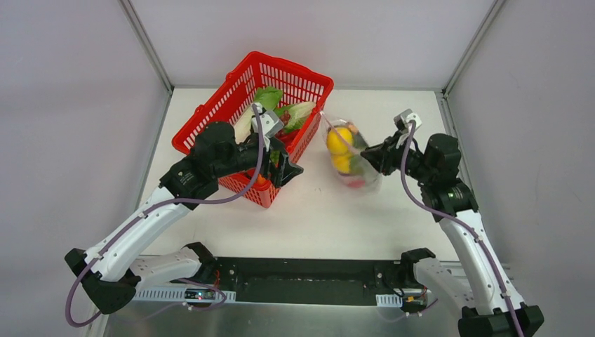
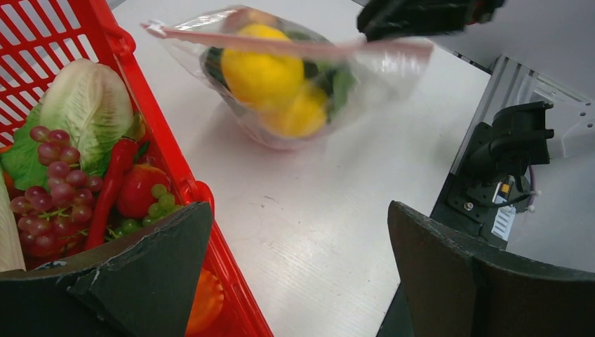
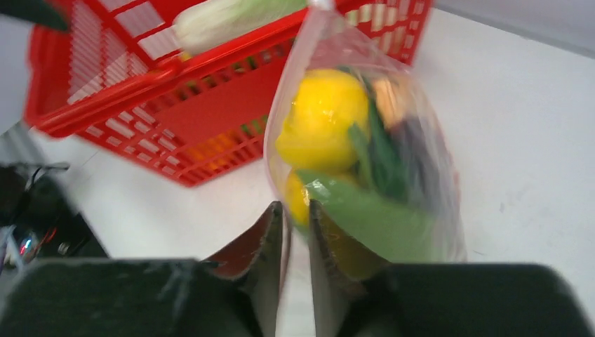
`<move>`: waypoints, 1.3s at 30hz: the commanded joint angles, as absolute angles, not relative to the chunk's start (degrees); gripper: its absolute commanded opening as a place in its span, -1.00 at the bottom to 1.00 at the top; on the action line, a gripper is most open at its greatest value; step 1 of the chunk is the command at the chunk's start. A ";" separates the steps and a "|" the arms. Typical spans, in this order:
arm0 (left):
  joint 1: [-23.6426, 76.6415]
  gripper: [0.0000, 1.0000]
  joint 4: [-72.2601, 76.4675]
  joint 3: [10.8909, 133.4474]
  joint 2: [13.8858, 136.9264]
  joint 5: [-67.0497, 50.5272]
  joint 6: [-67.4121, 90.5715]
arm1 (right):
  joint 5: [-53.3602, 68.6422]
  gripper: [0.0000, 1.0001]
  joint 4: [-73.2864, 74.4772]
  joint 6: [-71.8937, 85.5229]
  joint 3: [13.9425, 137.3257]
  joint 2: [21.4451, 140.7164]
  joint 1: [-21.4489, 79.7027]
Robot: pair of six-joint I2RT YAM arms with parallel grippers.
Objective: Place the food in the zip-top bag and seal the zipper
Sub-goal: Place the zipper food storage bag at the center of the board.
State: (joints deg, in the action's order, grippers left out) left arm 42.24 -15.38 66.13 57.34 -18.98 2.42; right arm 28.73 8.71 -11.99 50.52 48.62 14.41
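Zip-top bag (image 1: pixel 347 158), lemons (image 2: pixel 259 70) inside: sealing step. Right tool (image 3: pixel 296 210) nearly together at zipper (image 2: pixel 281 45) end, grip cannot be told; left tool (image 2: pixel 298 210) wide apart. Next: verify closure.

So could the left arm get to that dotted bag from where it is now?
Probably yes. The left gripper is open at a corner of the red basket, with only bare table between it and the zip-top bag. The right gripper sits at one end of the zipper, so that end looks crowded.

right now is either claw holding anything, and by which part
Left claw open, holding nothing. Right claw is at the bag's zipper end; a real grip cannot be told.
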 commanded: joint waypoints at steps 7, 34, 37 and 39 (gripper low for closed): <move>41.37 0.98 -13.95 68.02 58.51 -20.01 2.55 | 46.24 0.09 10.84 -10.48 51.41 38.67 14.59; 41.31 0.97 -15.46 66.17 56.57 -17.27 3.07 | 31.46 0.17 0.33 10.33 52.78 78.72 31.39; 41.31 0.98 -15.42 66.16 56.19 -17.39 3.10 | 24.97 0.21 -1.12 5.99 51.54 80.92 31.40; 41.31 0.98 -15.54 66.33 56.24 -17.32 3.08 | 21.16 0.24 -0.32 1.00 52.43 82.80 31.29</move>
State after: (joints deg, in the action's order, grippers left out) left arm 41.89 -16.60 66.04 57.60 -18.61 2.42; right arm 31.77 -0.12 9.80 52.18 80.20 31.44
